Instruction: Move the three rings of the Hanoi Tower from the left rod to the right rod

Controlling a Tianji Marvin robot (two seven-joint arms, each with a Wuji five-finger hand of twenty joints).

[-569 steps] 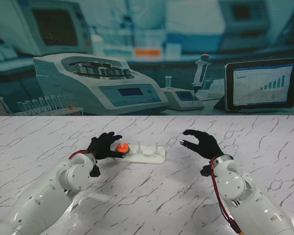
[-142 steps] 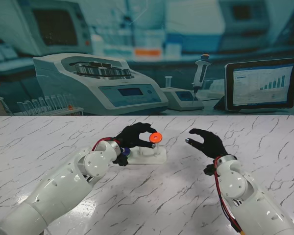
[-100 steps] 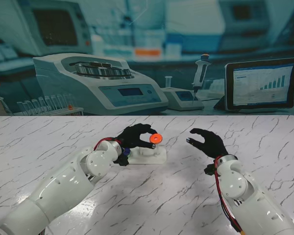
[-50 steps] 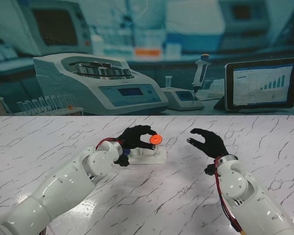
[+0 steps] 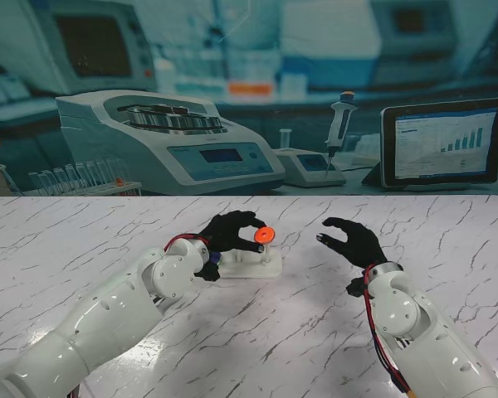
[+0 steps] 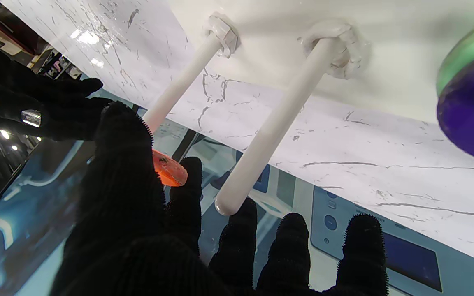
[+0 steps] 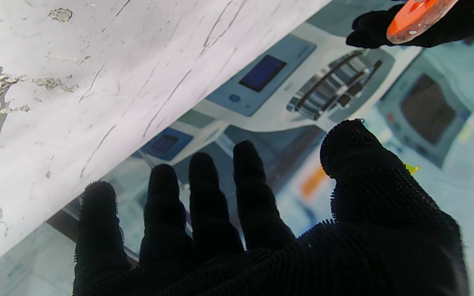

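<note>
Left robot hand (image 5: pixel 230 230) pinching orange ring (image 5: pixel 264 235) at right rod (image 6: pixel 179 84), perhaps threaded; right robot hand (image 5: pixel 353 241) spread, empty.

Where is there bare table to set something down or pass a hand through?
Bare marble table lies nearer to me than the white base, between the two forearms, and along both far corners. It is not bare at the base: the left hand holds the orange ring at the right rod, and the open right hand hovers well apart, to the right.

The left hand (image 5: pixel 228 230) holds a ring (image 5: pixel 264 235) over the base's (image 5: pixel 253 267) right rod — right hand (image 5: pixel 351 241) well apart, rightward.
</note>
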